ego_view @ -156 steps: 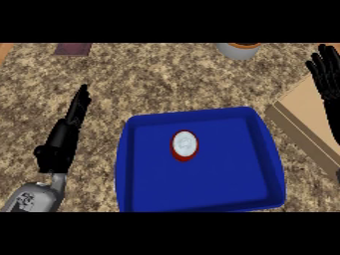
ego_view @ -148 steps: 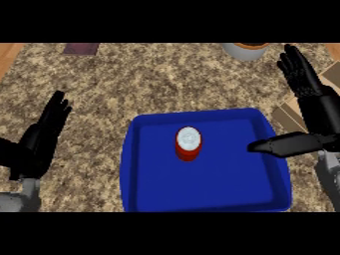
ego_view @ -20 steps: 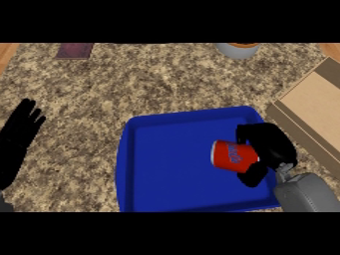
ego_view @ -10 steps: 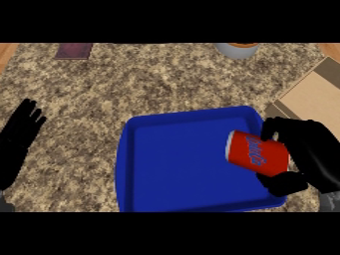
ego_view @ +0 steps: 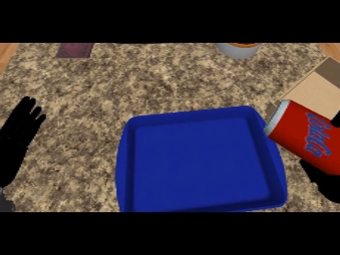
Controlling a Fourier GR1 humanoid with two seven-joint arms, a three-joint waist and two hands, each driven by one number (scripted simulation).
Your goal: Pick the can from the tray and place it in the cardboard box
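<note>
A red can with a silver top and blue lettering hangs tilted above the counter, just past the right rim of the blue tray. My right hand is shut on the can, fingers curled round its far side and thumb below it; most of the hand is cut off by the view's right edge. The tray holds nothing. The cardboard box lies at the right edge, beyond the can. My left hand rests open at the left edge, fingers pointing up.
A grey bowl with an orange inside stands at the back of the granite counter. A dark purple flat thing lies at the back left. Wooden surface shows at both far corners.
My right hand has lifted the can off the tray and carried it right and up, over the tray's right rim, closer to the view. The left hand has stayed still.
</note>
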